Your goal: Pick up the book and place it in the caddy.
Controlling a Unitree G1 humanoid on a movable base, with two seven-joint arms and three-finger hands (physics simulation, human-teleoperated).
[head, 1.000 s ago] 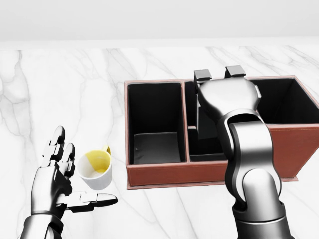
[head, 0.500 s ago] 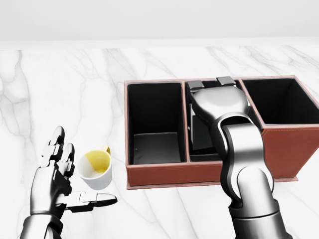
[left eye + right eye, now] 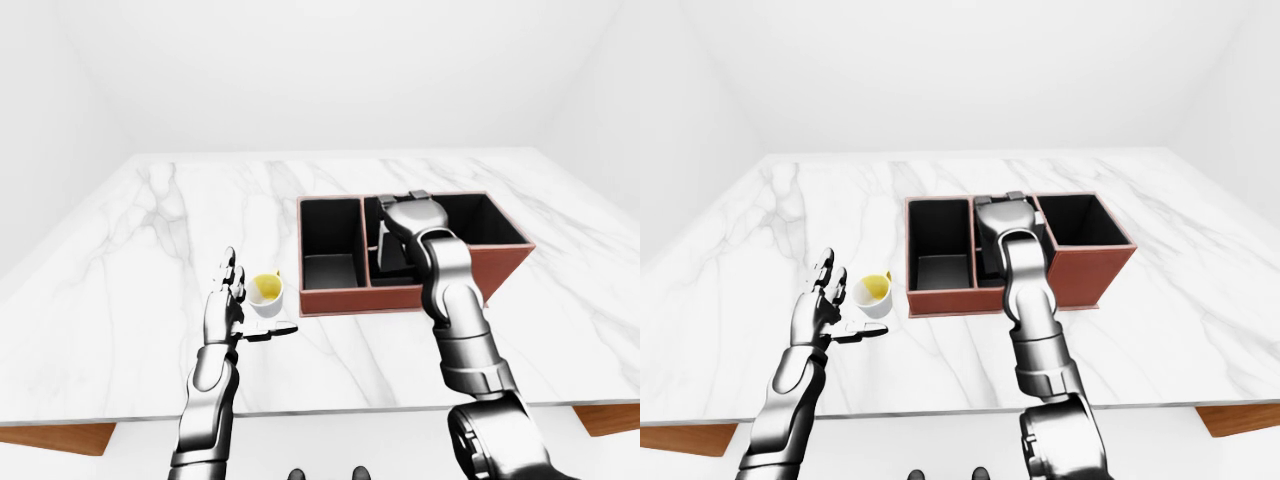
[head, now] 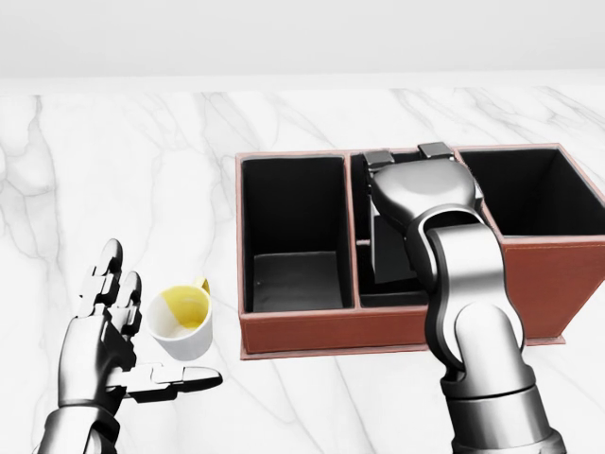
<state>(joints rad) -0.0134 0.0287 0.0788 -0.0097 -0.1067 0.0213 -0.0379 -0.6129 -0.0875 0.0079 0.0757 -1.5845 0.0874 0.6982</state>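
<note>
Caddy (image 4: 397, 333), red-brown, three compartments, on white marble table (image 4: 113, 170); no lettering legible. Book (image 4: 389, 248), dark, upright in middle compartment beneath right hand (image 4: 416, 184) (grip undeterminable). Left hand (image 4: 109, 322) splayed beside yellow-lined cup (image 4: 180, 322).

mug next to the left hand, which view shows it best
The head view: the mug appears large there, its yellow inside and handle clear, beside the open left hand. Both eye views show the same mug small and farther off, with little detail.

The caddy (image 4: 312, 331) sat on the marble table (image 4: 113, 170), w/ the cup (image 4: 180, 322) just left of it. The right hand (image 4: 416, 189) was over the caddy's middle compartment; the left hand (image 4: 109, 326) was beside the cup.
</note>
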